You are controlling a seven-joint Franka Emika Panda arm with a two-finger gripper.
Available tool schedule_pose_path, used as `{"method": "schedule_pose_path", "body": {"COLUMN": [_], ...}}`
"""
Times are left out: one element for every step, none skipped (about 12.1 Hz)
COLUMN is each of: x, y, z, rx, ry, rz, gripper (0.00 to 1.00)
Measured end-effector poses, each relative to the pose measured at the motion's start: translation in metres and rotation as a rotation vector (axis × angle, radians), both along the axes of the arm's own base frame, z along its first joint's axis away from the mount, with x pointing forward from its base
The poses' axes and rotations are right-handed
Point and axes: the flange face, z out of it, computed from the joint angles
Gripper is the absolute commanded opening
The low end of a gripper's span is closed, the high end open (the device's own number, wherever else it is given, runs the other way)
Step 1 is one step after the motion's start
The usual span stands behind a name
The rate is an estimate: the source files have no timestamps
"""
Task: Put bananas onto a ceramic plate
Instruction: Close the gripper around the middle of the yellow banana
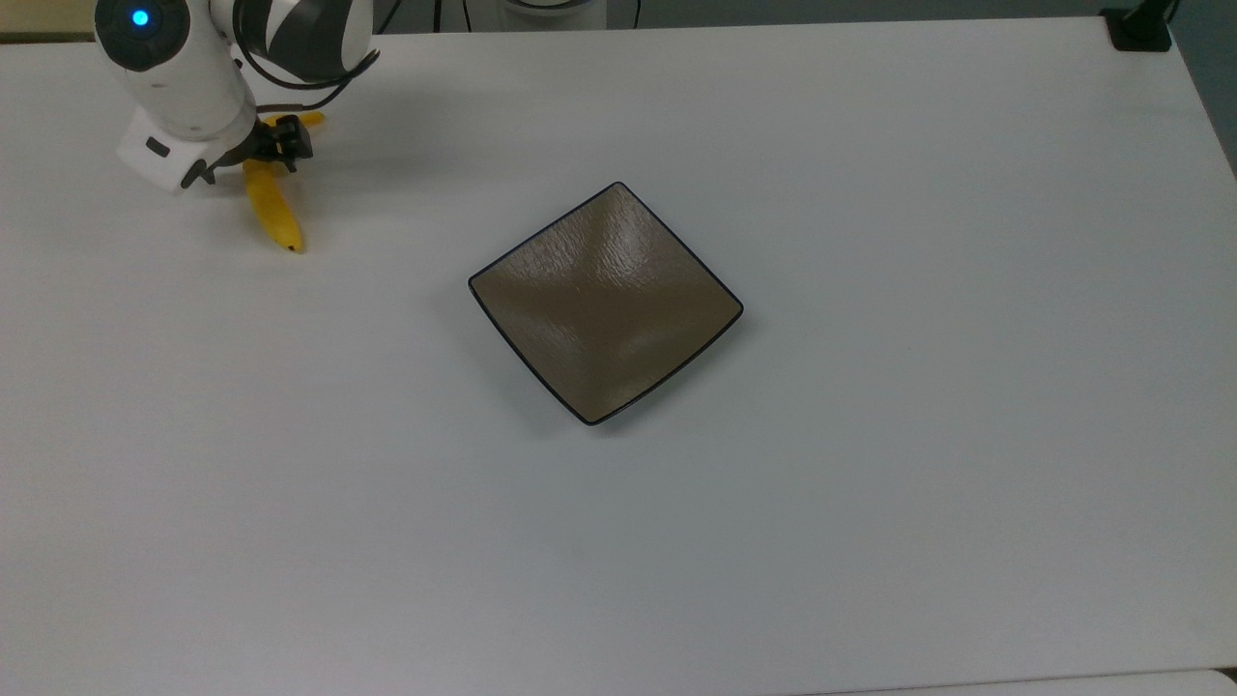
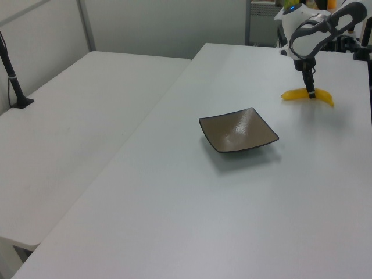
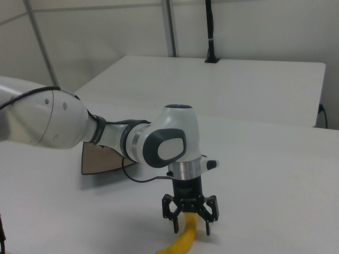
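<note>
Jaws spread, astride the banana, gripper (image 3: 106, 135) pointing down at a slight tilt.

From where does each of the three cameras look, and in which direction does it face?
Top view: overhead, looking down on the table; arm and gripper over the banana.
Left view: raised, beyond the plate, facing the arm at the far end.
Right view: raised, close behind the banana, facing the open gripper; plate behind the arm.
All share gripper, banana and plate.
</note>
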Motion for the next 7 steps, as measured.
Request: {"method": "schedule_pose_path", "body": {"x": [0.0007, 0.0010, 0.0011, 0.0018, 0.0020, 0.0021, 0.0021], "y": [0.0000, 0.0000, 0.0001, 0.0008, 0.0007, 0.0002, 0.0002], "z": [-0.0028, -0.0047, -0.0053, -0.0036, -0.0031, -0.0026, -0.0026], "rx": [-0.001, 0.000, 0.003, 0.005, 0.005, 0.005, 0.005], "ry": [0.000, 0.001, 0.003, 0.002, 0.001, 0.001, 0.001], "rz": [0.004, 0.008, 0.018, 0.029, 0.032, 0.032, 0.033], "gripper": [0.11, 0.11, 0.11, 0.11, 0.11, 0.11, 0.11]}}
